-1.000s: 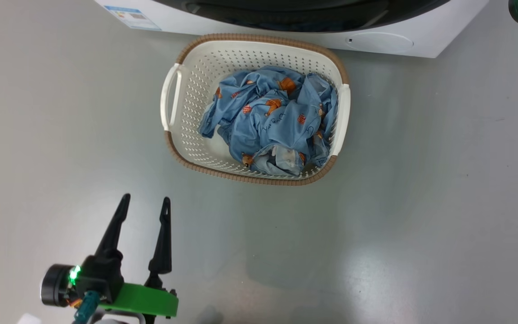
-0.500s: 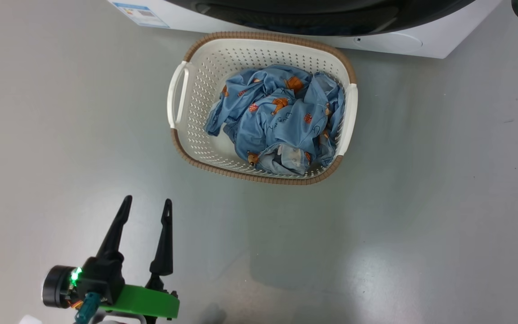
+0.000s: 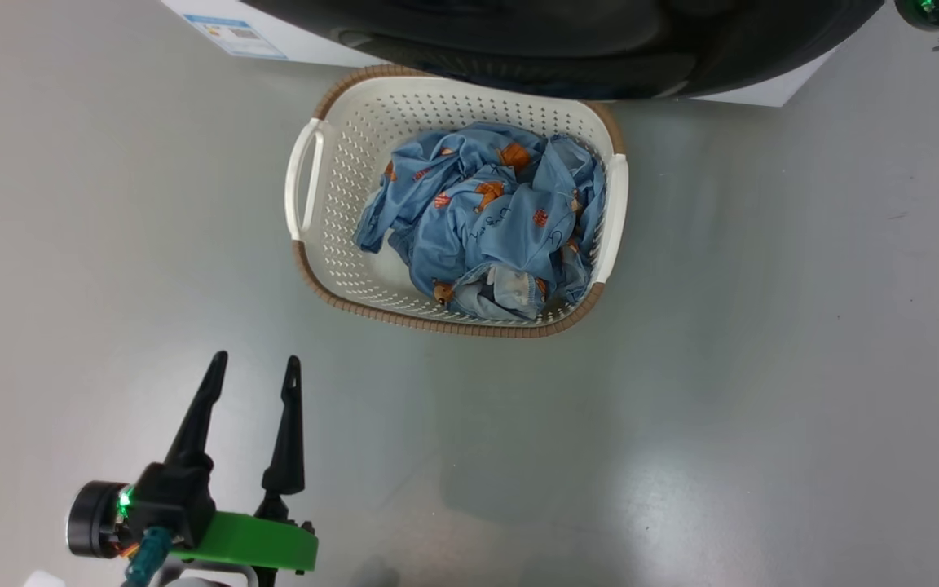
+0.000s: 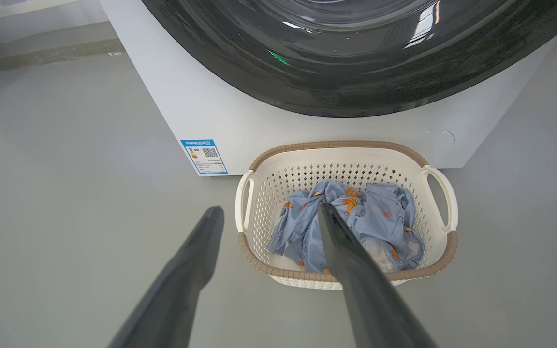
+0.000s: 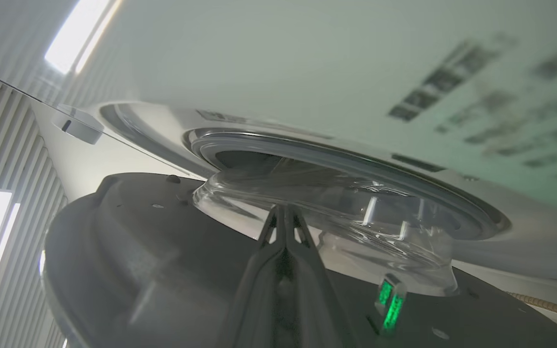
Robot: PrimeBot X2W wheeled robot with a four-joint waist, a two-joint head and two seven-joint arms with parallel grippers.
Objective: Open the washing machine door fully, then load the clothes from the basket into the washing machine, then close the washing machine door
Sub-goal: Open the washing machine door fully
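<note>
Washing machine door point(image 3: 518, 33) ajar; clothes point(image 3: 486, 220) in basket point(image 3: 339, 163)

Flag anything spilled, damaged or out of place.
Nothing stands out. The clothes lie crumpled but wholly inside the basket, which sits upright; the door, partly open, overhangs its far rim.

The light blue printed clothes point(image 3: 486, 224) lie in the cream perforated plastic basket point(image 3: 331, 179), which stands just before the white washing machine point(image 4: 240, 130), its far rim under the round black door point(image 3: 567, 41).
</note>
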